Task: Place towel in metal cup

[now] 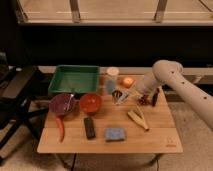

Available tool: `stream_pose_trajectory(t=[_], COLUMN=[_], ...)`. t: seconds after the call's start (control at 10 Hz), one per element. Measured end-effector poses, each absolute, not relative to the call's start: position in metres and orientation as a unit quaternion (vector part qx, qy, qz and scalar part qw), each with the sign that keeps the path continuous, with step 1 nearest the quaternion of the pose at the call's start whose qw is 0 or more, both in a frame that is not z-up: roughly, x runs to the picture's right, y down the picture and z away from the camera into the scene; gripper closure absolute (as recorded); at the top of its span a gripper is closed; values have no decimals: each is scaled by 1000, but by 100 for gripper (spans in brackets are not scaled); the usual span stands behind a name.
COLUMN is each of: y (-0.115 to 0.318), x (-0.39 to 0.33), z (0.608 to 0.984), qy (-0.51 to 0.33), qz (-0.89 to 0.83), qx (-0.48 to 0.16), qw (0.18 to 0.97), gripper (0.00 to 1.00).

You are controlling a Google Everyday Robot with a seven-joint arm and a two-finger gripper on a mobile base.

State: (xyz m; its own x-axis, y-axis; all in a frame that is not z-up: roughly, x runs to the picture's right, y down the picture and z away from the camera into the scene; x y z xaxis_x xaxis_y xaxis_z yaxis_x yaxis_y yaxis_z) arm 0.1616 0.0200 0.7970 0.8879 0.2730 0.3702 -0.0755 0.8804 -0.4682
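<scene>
Gripper: the gripper (122,95) is held high over the middle of the table (160,142), at the end of the white arm (175,82) that is stretched in from the right.
Grip: it cannot be told if anything is gripped or let go.
Towel: the towel (109,87) is seen as a pale grey-blue bit just left of the gripper, under the clear cup (112,74). It cannot be told if it is touched.
Cup: the metal cup (116,96) is found right at the gripper's tip, partly hidden, to the right of the red bowl (91,102).
Back left: a green tray (75,79) is set there.
Front: a remote (90,127) and a blue cloth (115,134) are laid side by side.
</scene>
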Motion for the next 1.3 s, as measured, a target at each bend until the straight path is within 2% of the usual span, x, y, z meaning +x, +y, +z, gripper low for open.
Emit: stream_pose_trajectory(t=[0.5,0.9,1.0,1.2,1.3], y=[-11,5,8,5,0], x=[138,99,99,98,98], z=[827,857,865,881,887], qy=[-240,-256,-259,-265,-264], qz=[78,56,57,62,66], qx=[-224,-243,-243,-236,-231], qw=[941,934,933,933,934], gripper=[100,98,92,69,61])
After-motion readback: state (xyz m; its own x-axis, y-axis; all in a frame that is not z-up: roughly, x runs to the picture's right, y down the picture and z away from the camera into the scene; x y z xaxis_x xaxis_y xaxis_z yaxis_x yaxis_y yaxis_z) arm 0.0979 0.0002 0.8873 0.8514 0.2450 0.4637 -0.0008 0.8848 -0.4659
